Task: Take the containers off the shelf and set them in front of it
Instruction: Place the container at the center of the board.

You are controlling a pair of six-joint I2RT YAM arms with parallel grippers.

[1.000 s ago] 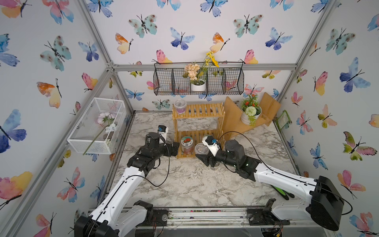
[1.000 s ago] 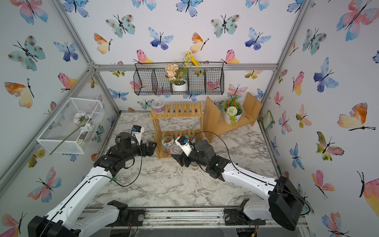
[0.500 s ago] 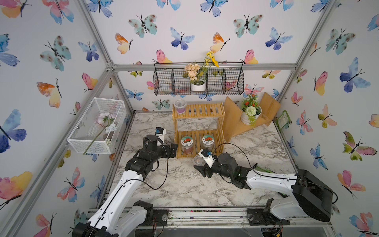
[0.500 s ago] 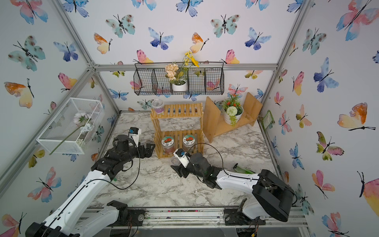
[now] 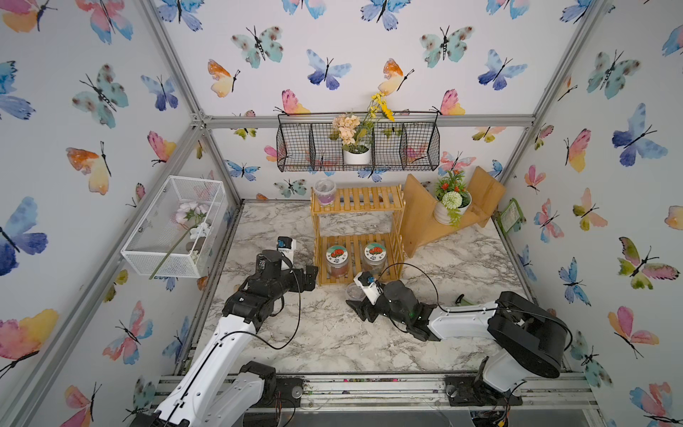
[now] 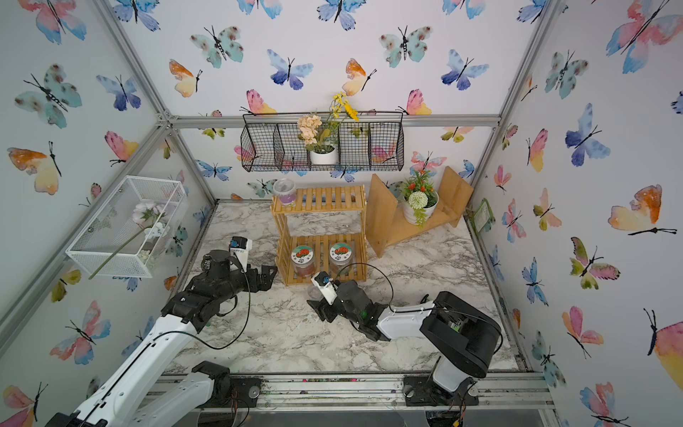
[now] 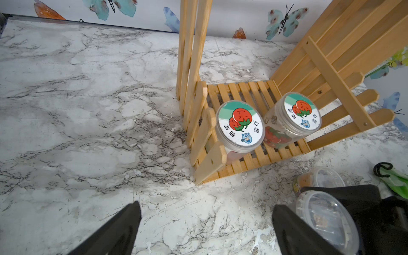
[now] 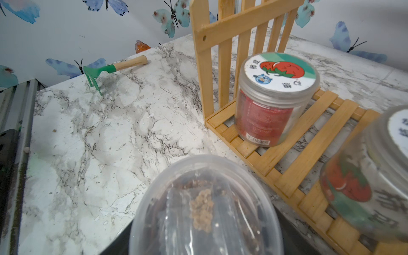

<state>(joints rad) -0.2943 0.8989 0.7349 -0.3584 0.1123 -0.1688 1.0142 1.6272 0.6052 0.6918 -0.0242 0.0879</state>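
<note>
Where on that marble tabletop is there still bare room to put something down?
The widest bare stretch of tabletop runs along the front rail. The strip left of the shelf, ahead of the open left claw, is bare too. Crowded: right before the shelf, where the right claw holds a dark-filled cup near an orange cup.

This is a robot test cell in a lab, dressed up as a garden corner. Aluminium frame bars (image 5: 480,119) hold flat wall panels (image 5: 332,44) papered with butterflies. The table (image 5: 332,340) has a marble-pattern top. Two arms, left (image 5: 207,355) and right (image 5: 458,325), stand on a metal rail (image 5: 369,384) at its front edge, trailing loose cables. Props line the back: a wire basket (image 5: 295,148) with potted flowers, a shelf (image 5: 356,199), a board stand (image 5: 417,222) and a toy rake (image 8: 97,72).
</note>
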